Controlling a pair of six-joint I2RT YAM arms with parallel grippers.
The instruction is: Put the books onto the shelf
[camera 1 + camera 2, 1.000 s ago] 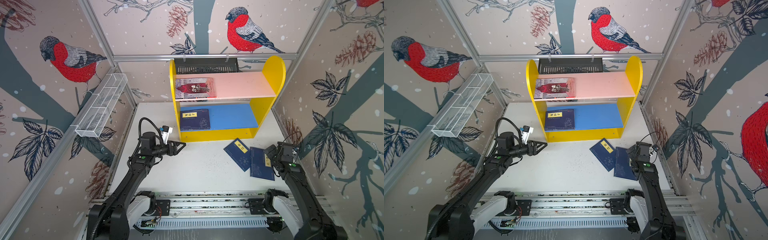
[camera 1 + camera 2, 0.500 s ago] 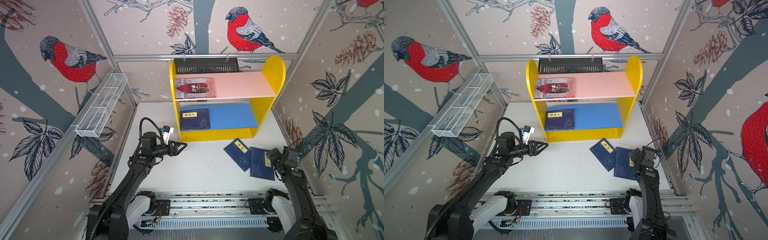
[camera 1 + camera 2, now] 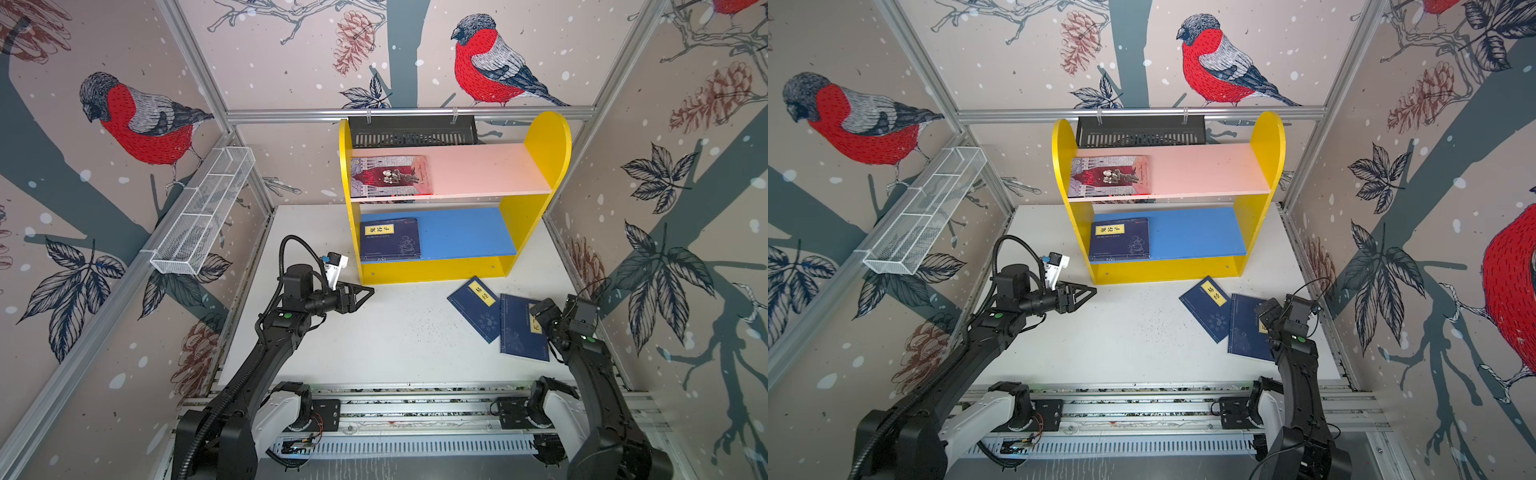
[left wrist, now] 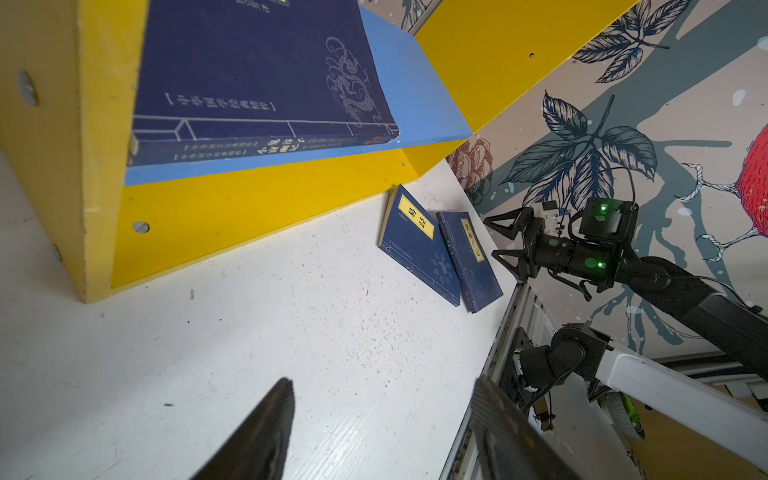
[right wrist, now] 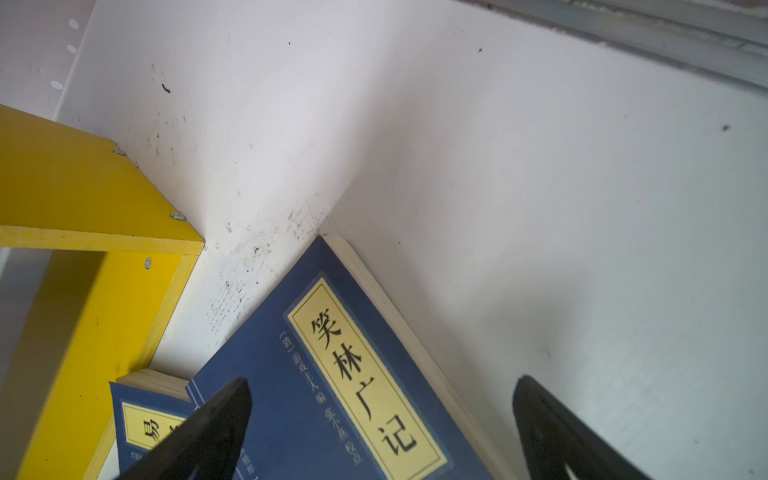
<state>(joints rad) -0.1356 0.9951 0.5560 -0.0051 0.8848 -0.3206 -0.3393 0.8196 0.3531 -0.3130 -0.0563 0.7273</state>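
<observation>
Your right arm has swung in a little since the earlier frame while the left has barely stirred, so the right gripper [image 4: 492, 236] now hangs directly above the outer navy book [image 3: 519, 336], at its label end. Its jaws are spread wide and hold nothing: in the right wrist view one finger sits over the cover and the other over bare table [image 5: 582, 208], with the book's pale page edge running between them. That edge follows the book's long axis, which runs away from the hand toward the foot of the shelf [image 3: 432, 272], so I judge the coming grasp depends on straddling that free long side. The second navy book [image 3: 476, 309] lies just beyond the first, on the cover-finger side, touching or overlapping it. The left gripper [image 3: 366, 292], partly spread and empty, is well apart from both, so the right arm is plainly the nearer. The red-covered book [image 3: 390, 176] lies on the pink board and a navy stack [image 3: 390, 240] on the blue one
</observation>
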